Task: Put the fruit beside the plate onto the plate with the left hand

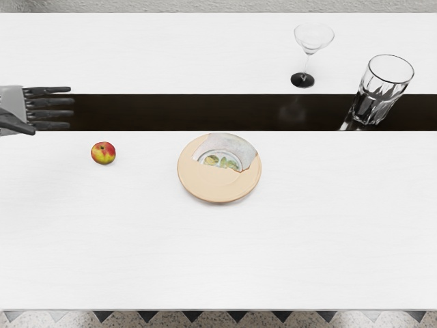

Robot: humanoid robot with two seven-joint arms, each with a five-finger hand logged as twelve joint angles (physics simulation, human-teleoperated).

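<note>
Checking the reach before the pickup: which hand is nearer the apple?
Left. The left hand is at the picture's left edge, up and left of the apple, fingers open, not touching; the right hand is out of view.

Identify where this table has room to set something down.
Bare: the white tabletop in front of the round tan plate and to its right; also the far strip's left half. Crowded: far right, where a stemmed cocktail glass and clear tumbler stand. A red-yellow apple lies between plate and left hand.
</note>
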